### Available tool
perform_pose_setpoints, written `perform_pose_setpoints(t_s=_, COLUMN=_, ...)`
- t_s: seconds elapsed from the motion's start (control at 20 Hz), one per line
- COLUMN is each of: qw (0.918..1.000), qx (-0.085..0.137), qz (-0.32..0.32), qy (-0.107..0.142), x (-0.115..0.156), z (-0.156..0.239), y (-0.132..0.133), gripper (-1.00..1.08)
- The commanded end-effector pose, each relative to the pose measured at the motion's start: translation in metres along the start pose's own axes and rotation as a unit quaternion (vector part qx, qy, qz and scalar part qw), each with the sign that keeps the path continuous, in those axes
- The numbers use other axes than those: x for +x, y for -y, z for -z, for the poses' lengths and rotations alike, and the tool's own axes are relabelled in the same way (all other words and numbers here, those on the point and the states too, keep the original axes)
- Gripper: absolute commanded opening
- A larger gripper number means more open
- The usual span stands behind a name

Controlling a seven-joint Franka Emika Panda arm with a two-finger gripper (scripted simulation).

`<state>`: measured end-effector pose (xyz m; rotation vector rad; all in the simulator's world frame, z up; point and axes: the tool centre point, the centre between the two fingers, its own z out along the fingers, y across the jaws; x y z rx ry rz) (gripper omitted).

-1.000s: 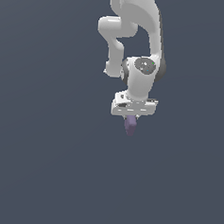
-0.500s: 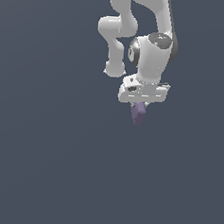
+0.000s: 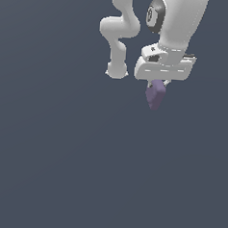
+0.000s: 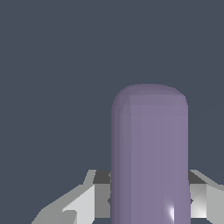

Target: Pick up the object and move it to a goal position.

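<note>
The hand [image 3: 158, 85] grasped the block [image 3: 156, 95], which hung below it, its long axis pointing down, clear of the bench [image 3: 59, 170].

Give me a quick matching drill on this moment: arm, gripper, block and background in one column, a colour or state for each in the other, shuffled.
Things:
1. arm
2. gripper
3. block
4. background

Descriptions:
A. muted purple, hanging out below the fingers
B. plain dark grey-blue
C. white, shut on what it carries
D. white, bent joints reaching out of the picture's upper edge

Pairs: 1-D, 2-C, 3-A, 4-B
</note>
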<state>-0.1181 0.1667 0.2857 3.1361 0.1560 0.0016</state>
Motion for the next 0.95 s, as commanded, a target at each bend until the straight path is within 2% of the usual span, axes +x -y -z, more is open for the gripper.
perform_pose_setpoints(t_s=0.0, qw=1.0, qx=0.0, qz=0.0, qy=0.0, x=-0.007, z=0.025, y=0.011, gripper=-1.0)
perform_pose_setpoints(t_s=0.45, qw=1.0, qx=0.0, qz=0.0, qy=0.0, x=-0.021, z=0.089, y=0.04, gripper=-1.0)
perform_pose_setpoints(t_s=0.9, qw=1.0, qx=0.001, qz=0.0, qy=0.0, x=-0.025, z=0.111, y=0.05, gripper=-1.0)
